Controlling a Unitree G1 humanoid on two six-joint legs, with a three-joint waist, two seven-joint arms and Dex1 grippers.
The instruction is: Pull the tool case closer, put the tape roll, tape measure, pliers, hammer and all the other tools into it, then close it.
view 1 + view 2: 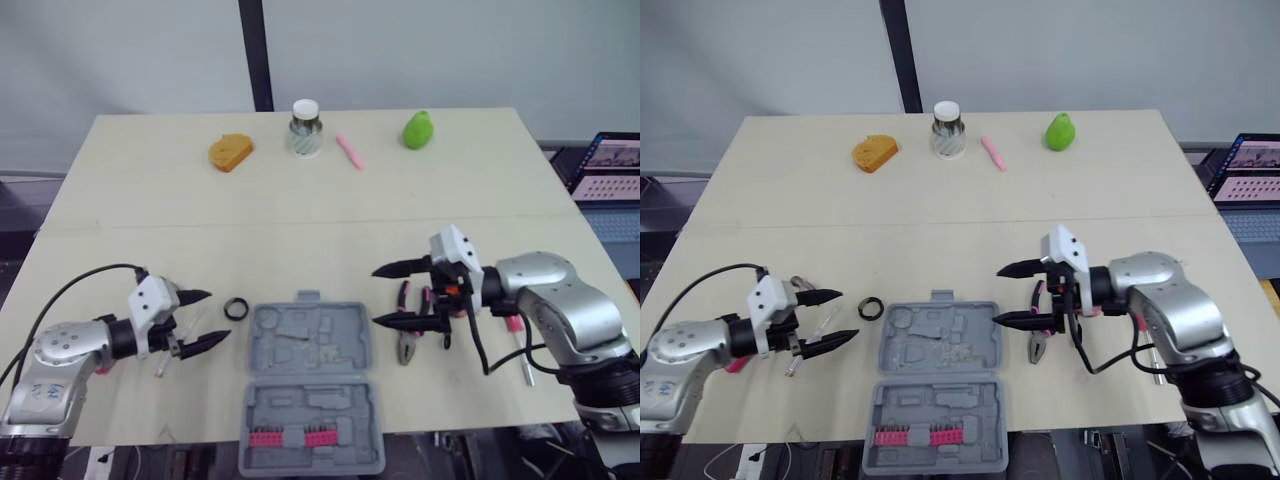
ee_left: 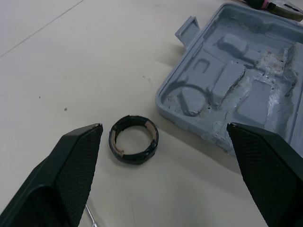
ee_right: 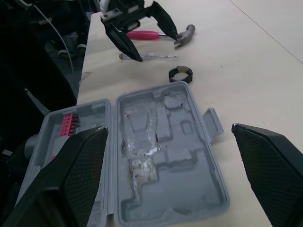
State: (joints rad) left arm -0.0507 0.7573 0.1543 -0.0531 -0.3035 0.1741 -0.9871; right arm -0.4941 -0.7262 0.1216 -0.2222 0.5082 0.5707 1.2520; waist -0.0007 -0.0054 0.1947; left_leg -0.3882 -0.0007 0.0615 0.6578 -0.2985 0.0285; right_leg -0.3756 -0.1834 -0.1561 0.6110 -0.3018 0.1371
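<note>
Left gripper (image 1: pixel 217 315) is released, fingers spread wide. Tape roll (image 1: pixel 236 309) lies flat just ahead of its tips, off-centre toward one finger, with the open tool case (image 1: pixel 350 345) just beyond. Right gripper (image 1: pixel 380 296), also spread, sits across the case, so left is nearer.

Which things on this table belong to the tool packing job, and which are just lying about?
For the job:
tool case
tape roll
pliers
hammer
screwdriver

Just lying about, along the far edge:
orange object
jar with a white lid
pink stick
green object
</note>
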